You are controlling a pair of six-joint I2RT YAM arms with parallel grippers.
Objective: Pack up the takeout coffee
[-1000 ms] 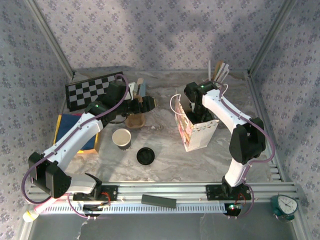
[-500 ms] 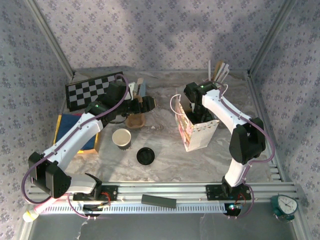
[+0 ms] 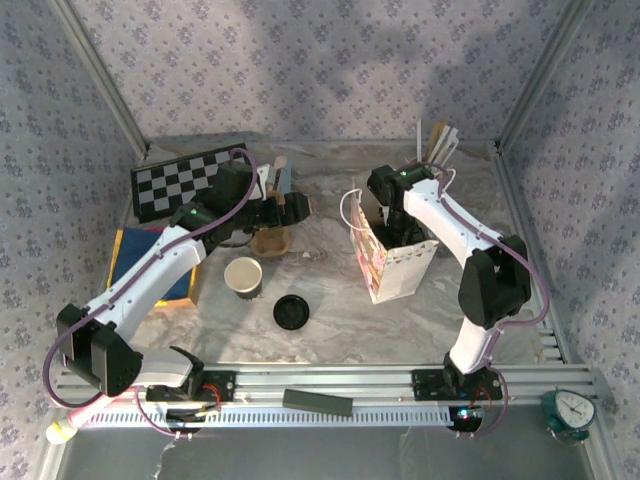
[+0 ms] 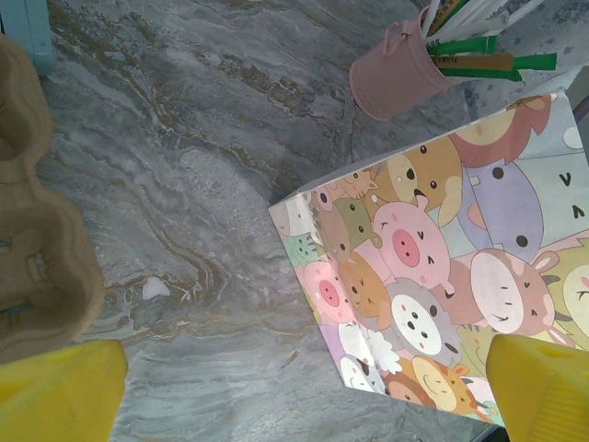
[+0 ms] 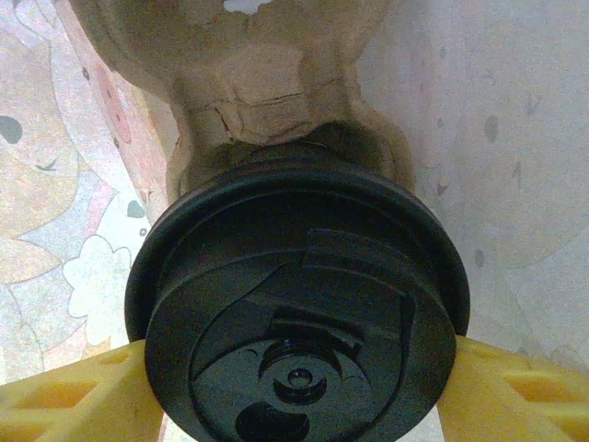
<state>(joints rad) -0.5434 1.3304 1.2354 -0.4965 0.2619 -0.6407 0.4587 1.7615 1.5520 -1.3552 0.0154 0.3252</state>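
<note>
Placement step: right gripper [image 5: 294, 401] clamped on takeout coffee [image 5: 299, 322] at the lid, inside cartoon bag [image 3: 400, 265] right of centre. Best lower straight into pulp tray [image 5: 262, 83] well beneath, cup upright, then release. Left gripper [image 4: 299, 391] jaws apart, idle, just left of centre.

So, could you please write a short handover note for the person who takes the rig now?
Left pincer: open, empty, above the table beside a pulp tray.
Right pincer: shut on the takeout coffee, inside the cartoon bag, by a pulp carrier there.
Done: coffee is in the bag.
Left: release and withdraw; whether the cup stands firmly, I cannot tell.
</note>
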